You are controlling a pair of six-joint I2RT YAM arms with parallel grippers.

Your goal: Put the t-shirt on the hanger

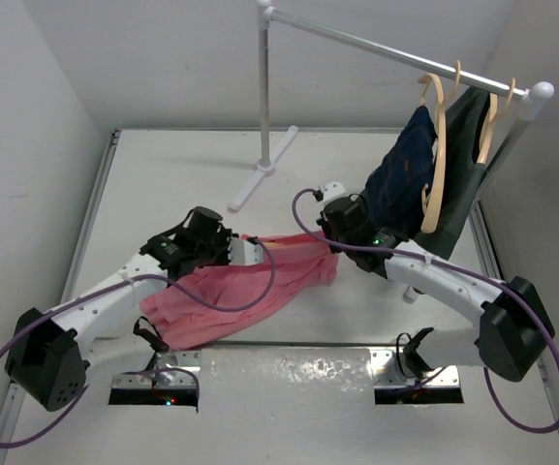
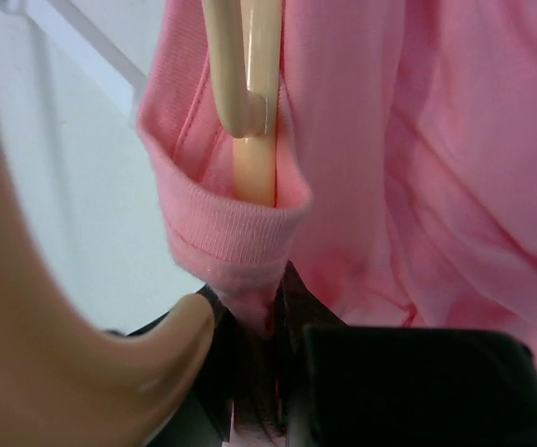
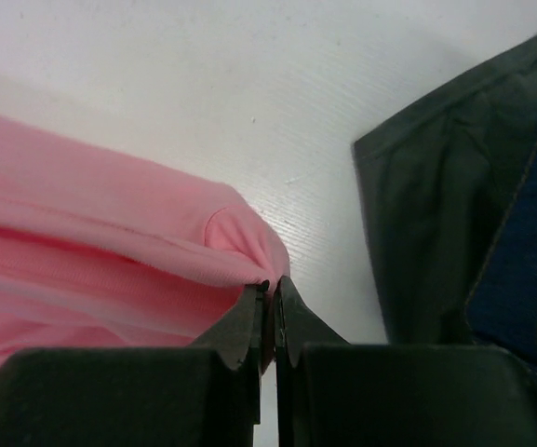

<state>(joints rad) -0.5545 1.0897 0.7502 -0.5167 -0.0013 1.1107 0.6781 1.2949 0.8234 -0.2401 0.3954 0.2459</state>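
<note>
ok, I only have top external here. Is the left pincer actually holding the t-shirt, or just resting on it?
Observer: Holding. The left wrist view shows the left pincer shut on a ribbed edge of the t-shirt.
Operator: Can't make out the hanger from above. Where is it?
Observer: The hanger is right at that grip, with its pale wooden arm running down into the ribbed opening.
Operator: And the right side?
Observer: The right wrist view shows the right pincer shut on a folded edge of the same shirt.

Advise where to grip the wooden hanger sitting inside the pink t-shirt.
Probably the hanger at its bare wood above the ribbed band of the t-shirt, approached from the table side, left in the left wrist view; pink cloth blocks the other side.
</note>
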